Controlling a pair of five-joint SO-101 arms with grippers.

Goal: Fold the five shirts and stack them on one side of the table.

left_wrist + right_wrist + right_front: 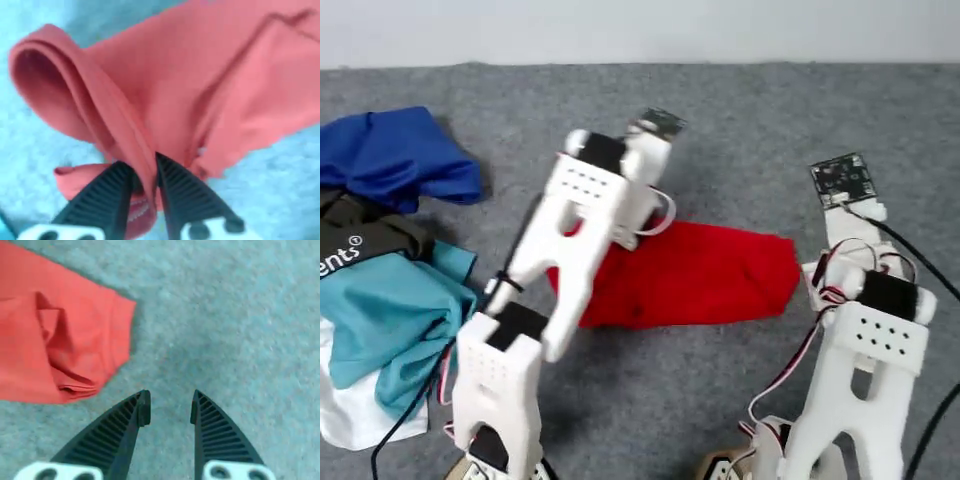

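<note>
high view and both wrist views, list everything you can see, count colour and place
red shirt: one, red, mid-table, partly folded, one edge pinched up
blue shirt: one, blue, crumpled at the far end of the pile by the table's left edge in the high view
dark shirt: one, dark with white print, in the pile, just nearer than the blue one
teal shirt: one, teal, on the pile, nearer than the dark one
white shirt: one, white, under the teal one at the near end
table: one, grey fuzzy cover
wall: one, white, behind the table
left gripper: one, black fingers, shut on the red shirt's fold
right gripper: one, black fingers, open over bare cover beside the red shirt
</note>
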